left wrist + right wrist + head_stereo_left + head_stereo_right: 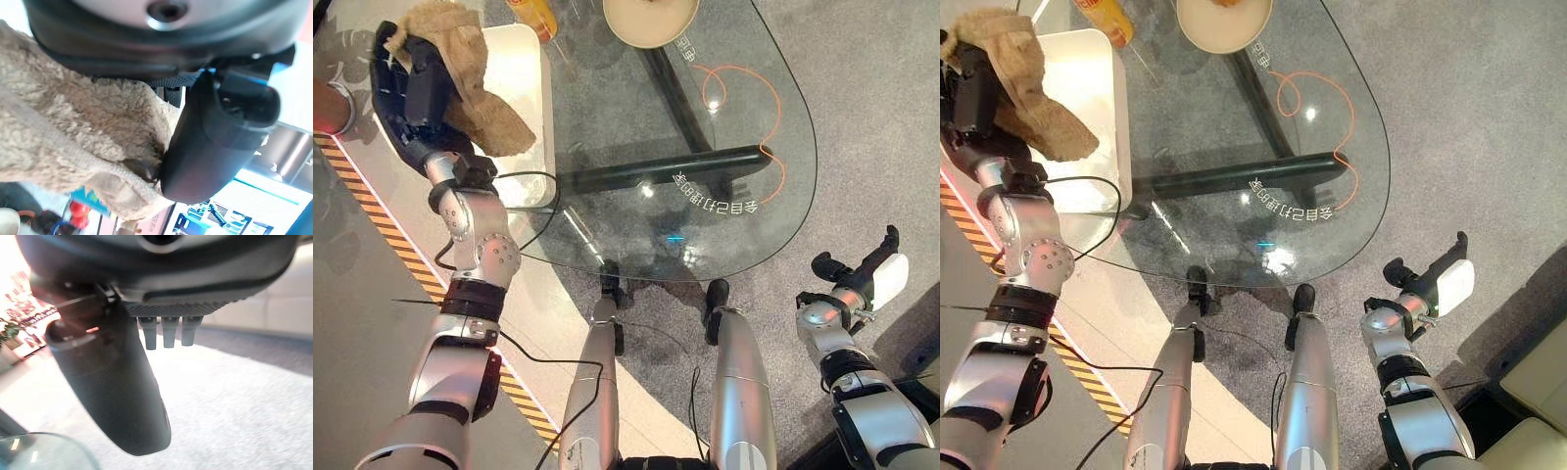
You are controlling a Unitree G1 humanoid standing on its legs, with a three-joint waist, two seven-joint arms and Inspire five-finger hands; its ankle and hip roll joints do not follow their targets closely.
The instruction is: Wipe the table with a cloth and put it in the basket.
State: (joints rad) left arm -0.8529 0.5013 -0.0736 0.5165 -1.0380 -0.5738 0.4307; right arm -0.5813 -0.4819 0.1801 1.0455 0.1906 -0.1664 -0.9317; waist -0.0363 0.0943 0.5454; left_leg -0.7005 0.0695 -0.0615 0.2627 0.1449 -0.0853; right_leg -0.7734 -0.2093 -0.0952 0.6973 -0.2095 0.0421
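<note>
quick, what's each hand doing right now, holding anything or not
Left hand: shut on the fluffy beige cloth, above the white basket.
Right hand: open, holding nothing, beside the glass table.

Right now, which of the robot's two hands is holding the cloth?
The left hand, raised over the white basket, grips the tan cloth. The right hand hangs empty beside the table.

Fluffy tan cloth (460, 73) hangs crumpled, seemingly above the white basket (524, 93).
</note>
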